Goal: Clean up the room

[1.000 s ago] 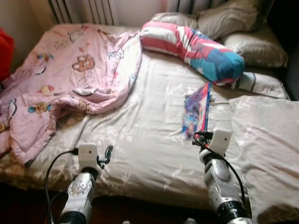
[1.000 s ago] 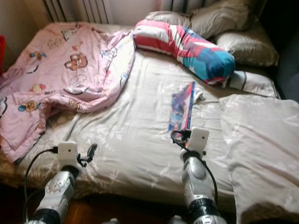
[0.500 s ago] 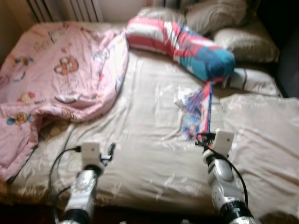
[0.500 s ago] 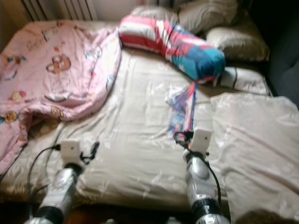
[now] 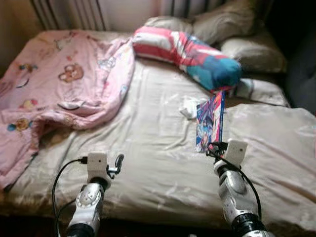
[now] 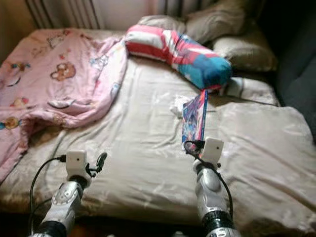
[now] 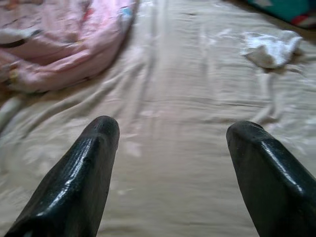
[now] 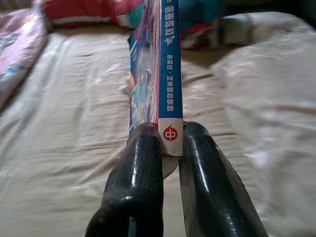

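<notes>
A colourful book (image 5: 210, 121) stands on edge over the beige sheet (image 5: 148, 143), right of the bed's middle. My right gripper (image 8: 170, 133) is shut on the near end of its blue spine (image 8: 167, 74). Just left of the book's far end lies a small crumpled white cloth or tissue (image 5: 189, 106), also in the left wrist view (image 7: 270, 48). My left gripper (image 7: 173, 133) is held open over bare sheet near the bed's front edge, with nothing between its fingers.
A pink cartoon blanket (image 5: 64, 84) is heaped over the bed's left half. A striped red, white and blue bolster (image 5: 190, 49) and beige pillows (image 5: 232, 22) lie at the head. A beige duvet (image 5: 276, 148) covers the right side. Striped curtains hang behind.
The book in my right gripper has moved a little way over the sheet, still on its edge. The camera has shifted; my left gripper has stayed open.
</notes>
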Tool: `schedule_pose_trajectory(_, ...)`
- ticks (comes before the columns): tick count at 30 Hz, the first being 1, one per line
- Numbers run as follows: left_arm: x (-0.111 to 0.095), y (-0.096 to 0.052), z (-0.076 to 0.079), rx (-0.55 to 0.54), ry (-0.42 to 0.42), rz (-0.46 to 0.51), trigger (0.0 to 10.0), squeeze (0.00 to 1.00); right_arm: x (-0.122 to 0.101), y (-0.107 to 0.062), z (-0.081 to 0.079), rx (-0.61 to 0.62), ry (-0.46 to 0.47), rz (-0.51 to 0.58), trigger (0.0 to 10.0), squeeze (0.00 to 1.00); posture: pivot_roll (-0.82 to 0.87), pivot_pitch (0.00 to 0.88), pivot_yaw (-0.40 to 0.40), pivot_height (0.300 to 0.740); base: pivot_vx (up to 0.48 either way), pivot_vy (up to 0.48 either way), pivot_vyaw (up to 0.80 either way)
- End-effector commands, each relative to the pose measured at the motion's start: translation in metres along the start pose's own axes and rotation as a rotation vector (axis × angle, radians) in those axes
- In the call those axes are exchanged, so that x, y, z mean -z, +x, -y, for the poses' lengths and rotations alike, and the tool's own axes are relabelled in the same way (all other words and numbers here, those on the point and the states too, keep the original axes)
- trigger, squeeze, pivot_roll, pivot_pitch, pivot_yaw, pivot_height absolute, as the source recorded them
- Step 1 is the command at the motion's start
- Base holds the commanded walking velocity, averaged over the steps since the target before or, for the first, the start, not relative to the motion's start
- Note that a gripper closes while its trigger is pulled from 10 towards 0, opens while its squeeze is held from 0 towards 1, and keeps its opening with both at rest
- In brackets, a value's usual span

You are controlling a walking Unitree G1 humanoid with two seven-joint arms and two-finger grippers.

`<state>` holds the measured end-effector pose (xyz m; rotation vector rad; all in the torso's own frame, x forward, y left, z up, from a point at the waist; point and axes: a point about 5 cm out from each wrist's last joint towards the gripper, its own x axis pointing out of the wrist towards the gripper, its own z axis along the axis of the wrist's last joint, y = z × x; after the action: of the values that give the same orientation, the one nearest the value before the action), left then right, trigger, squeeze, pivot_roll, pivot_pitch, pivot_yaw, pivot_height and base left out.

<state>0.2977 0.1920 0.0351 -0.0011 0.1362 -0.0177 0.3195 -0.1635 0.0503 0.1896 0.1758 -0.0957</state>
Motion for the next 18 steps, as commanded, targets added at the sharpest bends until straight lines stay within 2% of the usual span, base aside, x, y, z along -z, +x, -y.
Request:
schedule_pose_trajectory(1,0.003,-0.002,0.002,0.008,0.014,-0.012,10.0,0.0,-0.003,0.0,0.005,0.013,-0.006,0.013,10.0,0.0,-0.05,0.168,-0.002,0.74,0.0,0.0,-0.76)
schedule_pose_trajectory(8,0.006,-0.004,0.001,0.003,0.01,-0.019,10.0,0.0,0.002,-0.002,0.006,0.016,-0.011,-0.007,10.0,0.0,-0.05,0.182,-0.002,0.74,0.0,0.0,0.0)
schedule_pose_trajectory(18,0.006,-0.003,-0.001,-0.005,0.006,-0.027,10.0,0.0,0.006,-0.001,-0.007,-0.084,-0.071,-0.033,10.0,0.0,-0.05,0.192,-0.002,0.74,0.0,0.0,0.0)
